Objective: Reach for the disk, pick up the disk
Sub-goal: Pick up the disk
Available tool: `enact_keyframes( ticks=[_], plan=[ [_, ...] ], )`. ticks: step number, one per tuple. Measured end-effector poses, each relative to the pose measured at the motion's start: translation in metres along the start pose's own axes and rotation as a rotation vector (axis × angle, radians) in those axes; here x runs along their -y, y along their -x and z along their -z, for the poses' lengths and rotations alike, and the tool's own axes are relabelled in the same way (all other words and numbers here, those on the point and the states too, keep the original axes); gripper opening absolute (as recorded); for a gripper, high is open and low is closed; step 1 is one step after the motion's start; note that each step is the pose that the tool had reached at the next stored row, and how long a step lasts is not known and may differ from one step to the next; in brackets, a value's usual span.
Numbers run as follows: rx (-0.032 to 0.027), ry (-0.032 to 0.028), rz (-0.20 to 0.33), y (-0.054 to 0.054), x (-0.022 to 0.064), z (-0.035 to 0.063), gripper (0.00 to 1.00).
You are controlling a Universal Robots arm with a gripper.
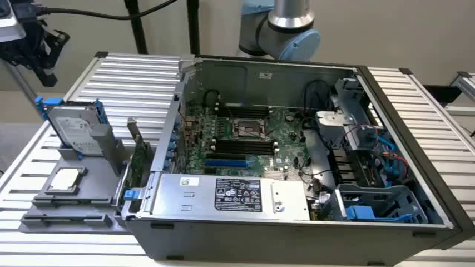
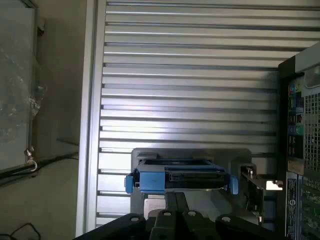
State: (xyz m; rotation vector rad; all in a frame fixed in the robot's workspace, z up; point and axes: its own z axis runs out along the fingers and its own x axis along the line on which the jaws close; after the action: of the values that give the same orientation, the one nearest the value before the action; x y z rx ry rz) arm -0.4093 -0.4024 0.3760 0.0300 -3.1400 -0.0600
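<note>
The disk [image 1: 74,130] is a silver-grey drive with a white label in a bright blue frame. It stands on edge, leaning in a grey holder on the slatted table, at the exterior view's left. My black gripper [image 1: 43,69] hangs well above it, apart from it, near the table's far corner. In the wrist view I look down on the disk's blue-framed upper edge [image 2: 150,180]. My gripper [image 2: 176,197] is shut there, fingers pressed together with nothing between them, still clear of the disk.
An open computer case [image 1: 415,150] takes up the middle and the exterior view's right, with a silver box with a black label [image 1: 237,194] at its front. A small square chip in a grey tray [image 1: 65,179] lies near the disk. A green card [image 1: 137,153] stands upright beside it.
</note>
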Motion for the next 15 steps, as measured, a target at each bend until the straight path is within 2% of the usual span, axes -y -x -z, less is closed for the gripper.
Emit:
enact_keyframes(
  ticks=[12,15],
  plan=[
    [-0.0001,0.0000,0.000,-0.0001,0.0000,0.0000,0.11],
    [0.0000,0.0000,0.000,-0.0042,-0.0001,-0.0002,0.11]
  ],
)
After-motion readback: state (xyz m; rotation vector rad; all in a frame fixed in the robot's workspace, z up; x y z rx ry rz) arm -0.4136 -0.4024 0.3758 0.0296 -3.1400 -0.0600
